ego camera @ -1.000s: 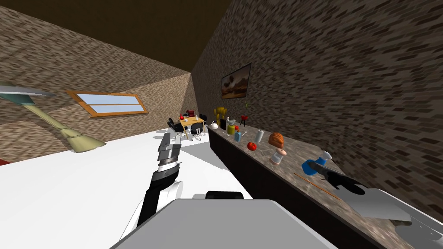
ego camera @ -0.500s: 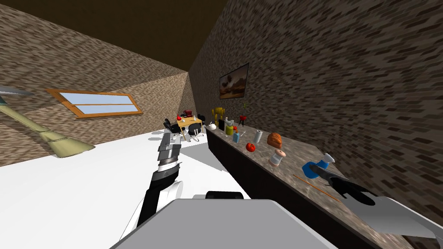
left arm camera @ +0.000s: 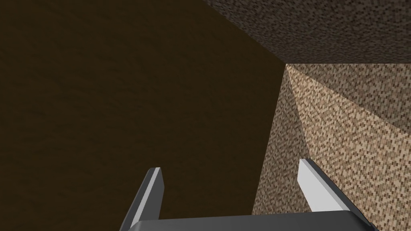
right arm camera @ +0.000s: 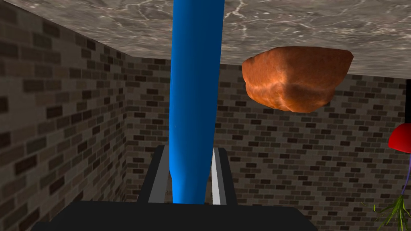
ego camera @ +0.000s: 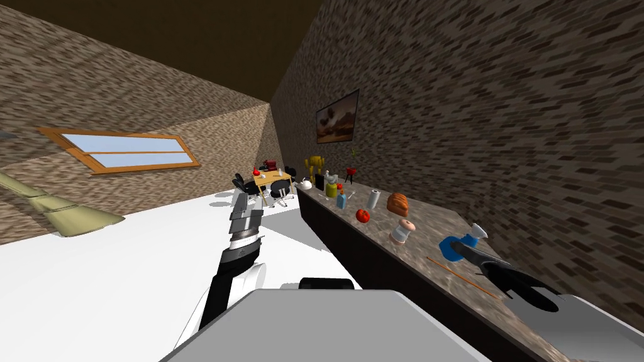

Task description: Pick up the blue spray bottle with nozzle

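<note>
Right gripper [right arm camera: 189, 149] tight around blue bottle [right arm camera: 195, 80]

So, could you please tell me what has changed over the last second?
Mostly my own view turned: the whole scene slid left in the head view. The right gripper is shut on the blue bottle, which still stands where it was on the counter; that forearm now shows a little lower. The left gripper stays raised, jaws open.
</note>
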Controlling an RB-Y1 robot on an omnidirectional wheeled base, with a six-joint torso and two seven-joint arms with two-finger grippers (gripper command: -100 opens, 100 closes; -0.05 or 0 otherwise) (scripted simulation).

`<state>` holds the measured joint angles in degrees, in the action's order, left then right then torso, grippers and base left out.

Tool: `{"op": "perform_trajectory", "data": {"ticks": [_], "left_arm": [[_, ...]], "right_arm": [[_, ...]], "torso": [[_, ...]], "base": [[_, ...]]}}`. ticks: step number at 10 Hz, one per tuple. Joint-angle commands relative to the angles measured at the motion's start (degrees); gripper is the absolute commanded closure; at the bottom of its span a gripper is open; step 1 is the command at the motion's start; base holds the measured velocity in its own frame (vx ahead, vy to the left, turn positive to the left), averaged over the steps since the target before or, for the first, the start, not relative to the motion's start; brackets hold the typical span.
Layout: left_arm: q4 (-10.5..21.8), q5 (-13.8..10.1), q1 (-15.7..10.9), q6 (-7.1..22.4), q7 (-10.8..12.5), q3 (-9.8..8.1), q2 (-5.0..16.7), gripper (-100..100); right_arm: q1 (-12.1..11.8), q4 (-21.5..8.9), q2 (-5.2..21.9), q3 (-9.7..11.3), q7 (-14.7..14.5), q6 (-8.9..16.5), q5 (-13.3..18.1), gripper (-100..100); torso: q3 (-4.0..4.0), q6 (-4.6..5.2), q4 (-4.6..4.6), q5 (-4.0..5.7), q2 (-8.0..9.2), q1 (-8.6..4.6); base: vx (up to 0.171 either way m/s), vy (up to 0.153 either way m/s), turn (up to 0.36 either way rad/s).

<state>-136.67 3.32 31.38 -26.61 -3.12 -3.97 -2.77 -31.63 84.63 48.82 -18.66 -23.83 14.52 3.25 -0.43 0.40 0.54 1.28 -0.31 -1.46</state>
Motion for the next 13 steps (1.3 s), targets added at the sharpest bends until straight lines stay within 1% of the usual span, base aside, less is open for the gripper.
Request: {"op": "perform_trajectory", "data": {"ticks": [1, 2, 3, 4, 5, 6, 7, 8, 9, 10, 11, 12, 13], "left_arm": [[0.0, 0.0, 0.0, 0.0, 0.0, 0.00, 0.0, 0], [0.0, 0.0, 0.0, 0.0, 0.0, 0.00, 0.0, 0], [0.0, 0.0, 0.0, 0.0, 0.0, 0.00, 0.0, 0], [0.0, 0.0, 0.0, 0.0, 0.0, 0.00, 0.0, 0], [0.0, 0.0, 0.0, 0.0, 0.0, 0.00, 0.0, 0], [0.0, 0.0, 0.0, 0.0, 0.0, 0.00, 0.0, 0], [0.0, 0.0, 0.0, 0.0, 0.0, 0.00, 0.0, 0], [0.0, 0.0, 0.0, 0.0, 0.0, 0.00, 0.0, 0], [0.0, 0.0, 0.0, 0.0, 0.0, 0.00, 0.0, 0], [0.0, 0.0, 0.0, 0.0, 0.0, 0.00, 0.0, 0], [0.0, 0.0, 0.0, 0.0, 0.0, 0.00, 0.0, 0], [0.0, 0.0, 0.0, 0.0, 0.0, 0.00, 0.0, 0], [0.0, 0.0, 0.0, 0.0, 0.0, 0.00, 0.0, 0]], "right_arm": [[-2.9, 2.9, -1.9, -1.8, 2.4, 1.4, 2.9, 100], [-4.2, 4.5, -1.9, -1.8, 2.4, 1.4, 3.1, 100], [-5.0, 5.8, -1.9, -1.8, 2.4, 1.4, 3.1, 100], [-5.0, 7.5, -1.9, -1.8, 2.4, 1.4, 3.1, 100], [-5.0, 7.8, -1.9, -1.8, 2.4, 1.4, 3.1, 100], [-7.8, 10.1, -3.5, -3.4, 4.9, 2.7, 5.7, 100], [-9.2, 12.0, -3.5, -3.4, 4.9, 2.7, 5.9, 100], [-9.7, 13.9, -3.5, -3.4, 4.9, 2.7, 5.9, 100], [-9.7, 14.2, -3.5, -3.4, 4.9, 2.7, 5.9, 100], [-12.4, 16.4, -5.1, -5.1, 7.4, 4.1, 8.7, 100], [-14.3, 18.3, -5.1, -5.1, 7.4, 4.1, 8.7, 100], [-14.4, 20.3, -5.1, -5.1, 7.4, 4.1, 8.7, 100], [-14.0, 19.3, -5.2, -4.9, 7.3, 4.4, 8.7, 100]], "torso": [[0.00, 0.00, 0.00, 0.00, 0.00, 0.00], [-0.02, 0.23, 0.02, -0.01, -0.03, -0.07], [-0.06, 0.16, 0.04, 0.02, -0.11, -0.13], [-0.05, 0.07, 0.03, 0.01, -0.08, -0.07], [-0.01, 0.00, 0.00, -0.03, -0.02, 0.02], [0.04, 0.03, -0.01, -0.04, 0.06, 0.06], [-0.01, 0.20, 0.01, -0.05, -0.04, -0.02], [-0.06, 0.13, 0.03, -0.02, -0.10, -0.07], [-0.03, 0.02, 0.01, -0.02, -0.05, -0.03], [0.02, 0.00, -0.01, -0.04, 0.03, 0.03], [0.00, 0.15, 0.00, -0.07, -0.03, -0.04], [-0.05, 0.10, 0.02, -0.04, -0.09, -0.07], [-0.03, -0.02, 0.00, -0.04, -0.06, 0.01]], "base": [[0.059, -0.025, -0.108], [0.089, -0.035, -0.085], [0.054, -0.020, 0.001], [0.011, -0.005, 0.013], [-0.005, 0.002, 0.018], [0.071, -0.024, -0.109], [0.092, -0.034, -0.099], [0.042, -0.020, -0.012], [0.007, -0.006, 0.022], [0.068, -0.032, -0.072], [0.090, -0.038, -0.104], [0.045, -0.017, -0.031], [0.013, -0.003, 0.008]]}}
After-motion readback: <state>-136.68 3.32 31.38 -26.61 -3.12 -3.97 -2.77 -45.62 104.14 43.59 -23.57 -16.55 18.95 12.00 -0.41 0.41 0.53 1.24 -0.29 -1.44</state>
